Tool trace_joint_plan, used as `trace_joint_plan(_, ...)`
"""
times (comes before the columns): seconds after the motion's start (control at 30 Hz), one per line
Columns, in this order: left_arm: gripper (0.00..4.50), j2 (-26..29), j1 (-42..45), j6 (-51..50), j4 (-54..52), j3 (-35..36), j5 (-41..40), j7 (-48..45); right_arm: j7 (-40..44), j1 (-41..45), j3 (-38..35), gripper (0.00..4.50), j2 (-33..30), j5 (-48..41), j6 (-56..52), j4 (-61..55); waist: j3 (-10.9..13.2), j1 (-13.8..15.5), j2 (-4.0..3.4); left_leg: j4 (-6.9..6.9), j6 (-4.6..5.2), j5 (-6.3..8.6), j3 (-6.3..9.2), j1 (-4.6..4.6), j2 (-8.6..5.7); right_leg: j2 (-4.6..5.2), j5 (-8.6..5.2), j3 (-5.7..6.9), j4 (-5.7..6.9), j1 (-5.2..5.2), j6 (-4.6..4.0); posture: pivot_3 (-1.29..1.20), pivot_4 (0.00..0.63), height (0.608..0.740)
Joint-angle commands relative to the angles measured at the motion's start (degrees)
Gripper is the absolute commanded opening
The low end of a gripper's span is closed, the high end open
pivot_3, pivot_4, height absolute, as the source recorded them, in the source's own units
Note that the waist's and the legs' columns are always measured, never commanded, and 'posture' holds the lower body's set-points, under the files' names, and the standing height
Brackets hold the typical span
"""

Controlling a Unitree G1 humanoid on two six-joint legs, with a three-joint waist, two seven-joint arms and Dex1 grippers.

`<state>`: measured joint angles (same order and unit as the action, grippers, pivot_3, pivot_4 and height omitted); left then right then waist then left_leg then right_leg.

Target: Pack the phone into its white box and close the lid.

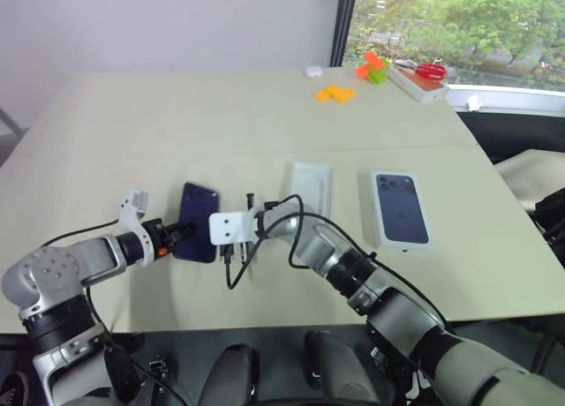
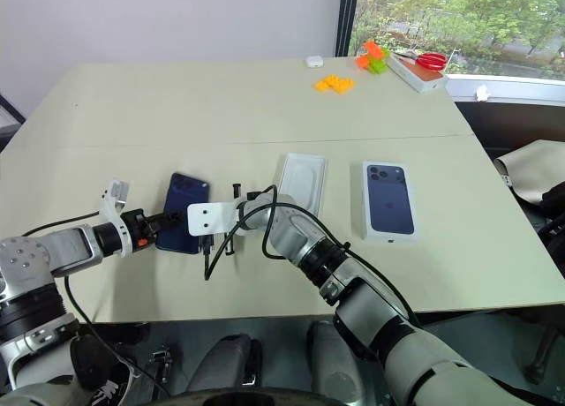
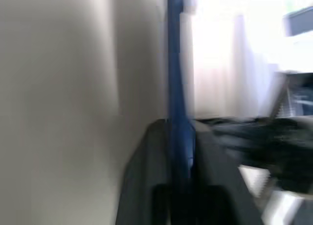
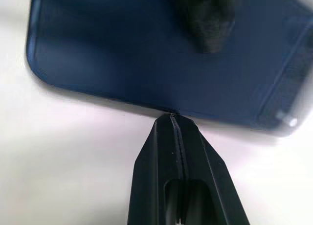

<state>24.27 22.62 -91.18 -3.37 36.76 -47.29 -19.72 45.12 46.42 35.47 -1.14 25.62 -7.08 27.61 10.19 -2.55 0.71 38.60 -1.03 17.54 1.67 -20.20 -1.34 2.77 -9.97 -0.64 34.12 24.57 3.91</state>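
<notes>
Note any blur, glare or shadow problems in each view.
Left wrist view: heavily smeared, bright background washed out, phone edge-on. Right wrist view: hand sharp, phone's far corner soft. Head views: even daylight, soft shadows on the table, phone back slightly glossy.

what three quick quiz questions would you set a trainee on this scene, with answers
1. True or false: the lid lies on the robot's left of the phone.
2. What sits between the jaws of the left gripper? A) nothing B) the phone C) the lid
3. In one word, how do the jaws of the right gripper stand?

Key:
1. False; the lid lies to the phone's right.
2. B; the phone's edge sits between them.
3. Shut, with the tips at the phone's edge.
</notes>
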Motion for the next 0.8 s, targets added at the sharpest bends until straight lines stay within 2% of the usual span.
trace_joint_plan(0.03, 0.09, -0.6, -1.2, -1.3, 1.7, -1.0, 1.0, 1.4, -0.1, -0.3, 0.5, 0.0, -0.8, 0.6, -0.4, -0.3, 0.0, 0.1, 0.01, -0.07, -0.01, -0.01, 0.0, 0.04, 0.0, 0.0, -0.04, 0.0, 0.0, 0.0, 0.0, 0.0, 0.15, 0.74)
trace_joint_plan(0.27, 0.09, 0.5, -1.4, -1.3, 5.4, 2.1, -3.2, 0.6, 2.6, -1.3, -3.2, 0.0, -2.7, -3.8, -1.6, -6.0, 0.0, 0.1, 0.07, -0.35, -0.14, -0.09, 0.02, 0.04, -0.02, 0.02, -0.1, 0.01, -0.03, 0.08, -0.01, 0.0, 0.15, 0.74)
trace_joint_plan(0.5, 0.09, 0.4, 0.0, -1.3, 6.3, 6.1, -9.7, 1.2, 8.7, -2.4, -17.8, 0.0, -3.9, -21.0, -19.9, -22.2, 0.2, 0.1, 0.34, -0.45, -0.14, -0.09, 0.02, -0.42, -0.01, 0.06, -0.01, -0.01, -0.01, 0.61, 0.1, 0.0, 0.15, 0.74)
trace_joint_plan(0.6, 0.0, -1.8, 1.2, -1.3, 6.0, 8.0, -13.1, 3.3, 10.0, -2.5, -23.0, 0.88, -7.3, -26.4, -26.1, -27.9, 0.2, 0.4, 0.4, -0.52, -0.15, -0.09, 0.04, -0.61, 0.04, 0.12, -0.03, 0.03, -0.01, 0.81, 0.04, 0.0, 0.15, 0.74)
trace_joint_plan(0.73, 0.0, -6.1, 3.7, -1.3, 3.8, 8.3, -15.7, 7.3, 12.7, -6.6, -29.0, 2.82, -14.9, -33.1, -32.3, -33.0, 0.3, 0.8, 0.46, -0.51, -0.15, -0.09, 0.06, -0.94, -0.01, 0.2, -0.02, 0.1, -0.08, 1.02, 0.03, 0.0, 0.15, 0.74)
trace_joint_plan(0.8, 0.0, -8.7, 5.8, -1.3, 3.8, 9.1, -16.4, 10.2, 13.5, -9.2, -29.8, 3.81, -19.0, -33.8, -31.3, -34.2, 0.3, 1.8, 0.5, -0.5, -0.14, -0.09, 0.07, -1.08, -0.05, 0.24, -0.02, 0.15, -0.15, 1.09, 0.03, 0.0, 0.15, 0.74)
